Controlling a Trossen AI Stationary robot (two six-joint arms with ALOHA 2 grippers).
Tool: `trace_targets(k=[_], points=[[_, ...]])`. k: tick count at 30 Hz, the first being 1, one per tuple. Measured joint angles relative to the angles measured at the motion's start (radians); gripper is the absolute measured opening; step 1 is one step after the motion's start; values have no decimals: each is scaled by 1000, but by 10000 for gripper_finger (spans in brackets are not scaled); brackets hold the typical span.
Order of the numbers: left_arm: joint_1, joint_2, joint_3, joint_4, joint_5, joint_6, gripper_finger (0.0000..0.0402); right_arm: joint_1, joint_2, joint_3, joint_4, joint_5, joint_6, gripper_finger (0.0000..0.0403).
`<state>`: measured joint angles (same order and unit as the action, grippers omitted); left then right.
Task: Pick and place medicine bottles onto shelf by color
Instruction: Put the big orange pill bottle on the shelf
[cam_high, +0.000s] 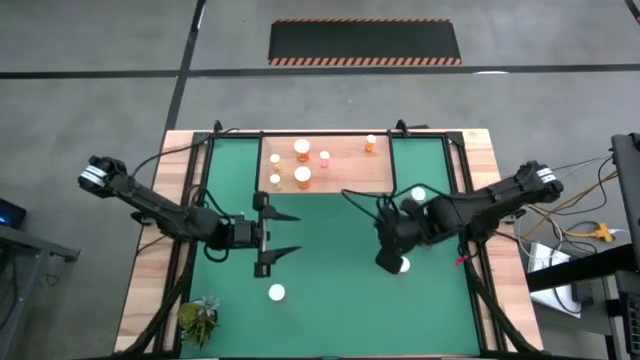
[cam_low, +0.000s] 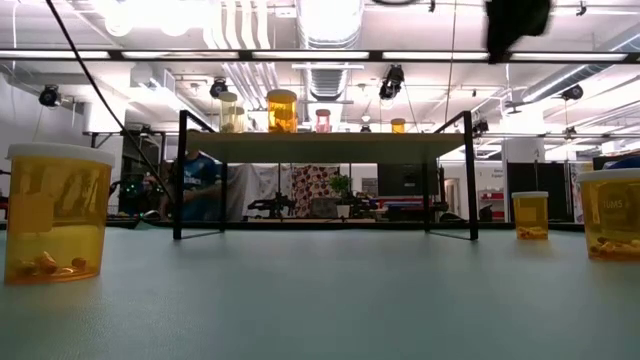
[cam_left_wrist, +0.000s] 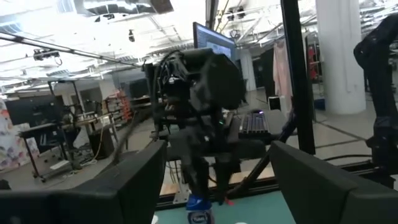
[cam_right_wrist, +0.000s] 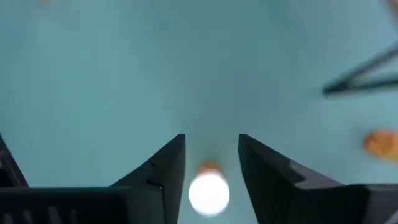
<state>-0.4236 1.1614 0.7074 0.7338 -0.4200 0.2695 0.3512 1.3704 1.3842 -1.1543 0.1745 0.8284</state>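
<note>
The light-wood shelf (cam_high: 340, 170) stands at the mat's far edge and bears several orange, white-capped bottles (cam_high: 301, 150), which also show in the low view (cam_low: 282, 110). My right gripper (cam_high: 397, 262) points down, open, right above a white-capped bottle (cam_right_wrist: 208, 194) standing on the mat. Its fingers are on either side of the cap, apart from it. In the left wrist view another thing looks blue. My left gripper (cam_high: 297, 234) is wide open and empty, level over the mat's middle left. Two more orange bottles stand on the mat (cam_high: 276, 292) (cam_high: 418, 195).
The green mat (cam_high: 330, 310) covers the table inside a black frame. A small green plant (cam_high: 198, 318) sits at the near left corner. An orange bottle stands on the mat near my right gripper. A person sits in the room behind (cam_low: 195, 185).
</note>
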Motion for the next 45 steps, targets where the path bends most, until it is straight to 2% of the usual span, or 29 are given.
trace_targets(k=[2,8,12,16,21,27,36,45], points=[[0,-6,0,-12,0,0,270,36,-1,-32,-15,-10,46,156],[-2,-30,-1,-51,0,5,270,165,-1,-138,-7,-7,46,221],[-5,-34,-4,-131,0,-4,270,257,-2,-188,14,69,22,255],[-9,-34,-9,-144,0,-29,270,335,-2,-232,84,120,-11,274],[-10,-32,-9,-139,0,-31,270,385,-6,-281,166,198,-12,277],[-10,-32,-9,-136,0,-54,270,409,-24,-381,240,244,-9,272],[-10,-32,-7,-121,0,-81,270,410,-75,-535,388,246,-12,276],[-10,-32,-7,-114,0,-81,270,410,-84,-590,436,276,-10,276]])
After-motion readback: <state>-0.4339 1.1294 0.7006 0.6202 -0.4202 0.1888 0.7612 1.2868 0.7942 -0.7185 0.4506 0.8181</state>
